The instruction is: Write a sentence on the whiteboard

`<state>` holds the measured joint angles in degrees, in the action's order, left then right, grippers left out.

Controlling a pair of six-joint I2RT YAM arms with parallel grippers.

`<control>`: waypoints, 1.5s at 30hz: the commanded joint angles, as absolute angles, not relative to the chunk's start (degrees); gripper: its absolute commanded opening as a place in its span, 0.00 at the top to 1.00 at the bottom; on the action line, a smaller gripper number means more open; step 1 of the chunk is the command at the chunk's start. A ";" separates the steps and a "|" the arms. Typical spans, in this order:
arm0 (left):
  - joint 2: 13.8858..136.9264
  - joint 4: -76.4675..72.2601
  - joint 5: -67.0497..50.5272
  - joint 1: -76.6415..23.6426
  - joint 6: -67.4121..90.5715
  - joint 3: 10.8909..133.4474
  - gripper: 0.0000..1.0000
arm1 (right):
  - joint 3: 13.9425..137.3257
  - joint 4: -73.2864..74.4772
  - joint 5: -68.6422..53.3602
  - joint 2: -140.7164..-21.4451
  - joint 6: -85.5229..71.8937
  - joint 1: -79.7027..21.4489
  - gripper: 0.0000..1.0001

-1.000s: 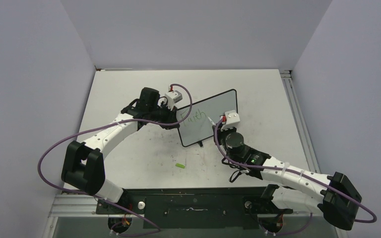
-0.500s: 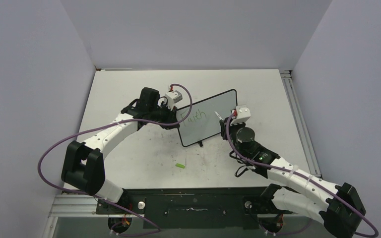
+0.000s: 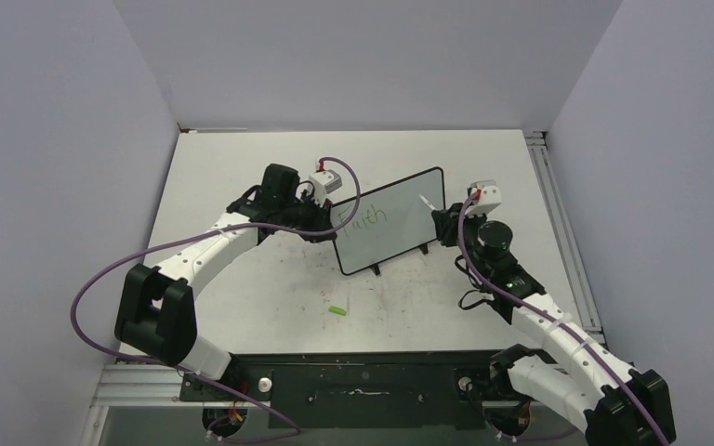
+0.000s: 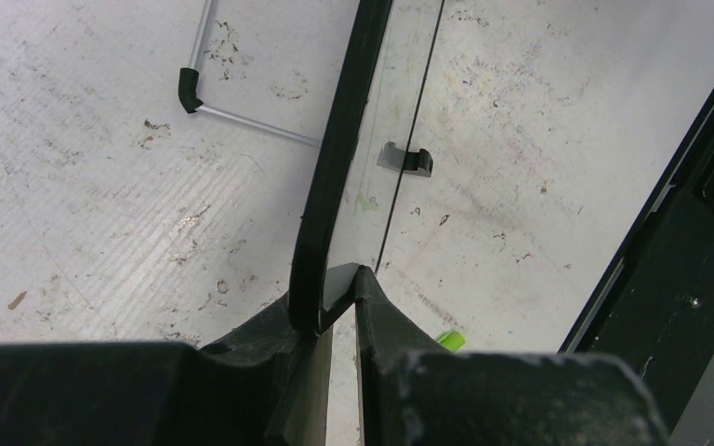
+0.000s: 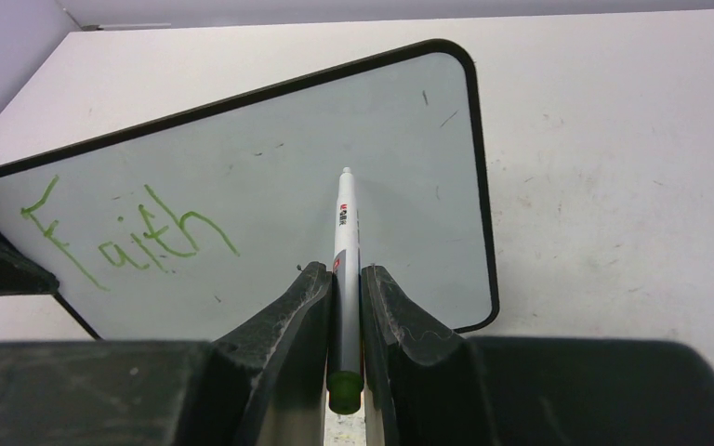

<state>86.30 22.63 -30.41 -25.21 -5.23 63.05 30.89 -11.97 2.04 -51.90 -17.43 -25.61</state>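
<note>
From high on the near side I look down over the whole table point(image 3: 242, 167). My left wrist camera hugs the whiteboard point(image 4: 339, 167) edge-on, the right faces it; all share it.

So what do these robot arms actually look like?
The left arm and right arm are white shells with black joints, each trailing a purple cable. The left gripper and right gripper are pairs of scuffed black tapered fingers.
</note>
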 commanded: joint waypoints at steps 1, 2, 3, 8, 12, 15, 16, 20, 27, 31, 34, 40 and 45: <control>85.50 23.72 -26.20 -25.47 -8.96 64.74 1.00 | 31.53 -16.13 -2.78 -52.11 -17.69 -25.49 0.95; 85.51 23.68 -26.19 -25.49 -8.96 64.69 1.00 | 31.64 -16.35 -2.90 -52.60 -17.55 -25.47 0.95; 85.51 23.66 -26.13 -25.44 -8.95 64.63 1.00 | 31.76 -16.68 -3.16 -53.05 -17.55 -25.51 0.95; 85.55 23.72 -26.10 -25.49 -8.92 64.67 1.00 | 32.35 -19.17 -4.05 -54.84 -17.77 -25.58 0.95; 85.73 23.79 -26.04 -25.48 -8.96 64.71 1.00 | 33.03 -20.43 -4.27 -56.23 -17.54 -25.67 0.95; 85.71 23.73 -25.93 -25.49 -9.04 64.73 1.00 | 33.42 -21.13 -4.06 -56.98 -17.41 -25.77 0.95; 85.77 23.77 -25.93 -25.49 -9.05 64.75 1.00 | 33.54 -21.32 -3.95 -57.16 -17.34 -25.83 0.95; 85.87 23.76 -25.93 -25.42 -9.05 64.69 1.00 | 34.21 -22.00 -3.74 -57.94 -16.97 -26.14 0.95; 85.95 23.77 -25.93 -25.48 -9.05 64.72 1.00 | 34.90 -22.41 -3.14 -57.80 -16.48 -27.23 0.95; 85.93 23.78 -25.93 -25.47 -9.06 64.69 1.00 | 35.01 -21.89 -2.32 -57.66 -15.99 -28.06 0.95; 85.82 23.78 -25.93 -25.49 -9.05 64.71 1.00 | 34.90 -21.59 -1.81 -57.73 -15.90 -28.62 0.95; 85.69 23.84 -25.95 -25.49 -9.05 64.69 1.00 | 33.66 -20.14 -0.18 -57.85 -15.89 -30.02 0.95; 85.69 23.87 -25.94 -25.49 -9.05 64.73 1.00 | 32.48 -18.07 4.47 -57.34 -16.00 -31.55 0.95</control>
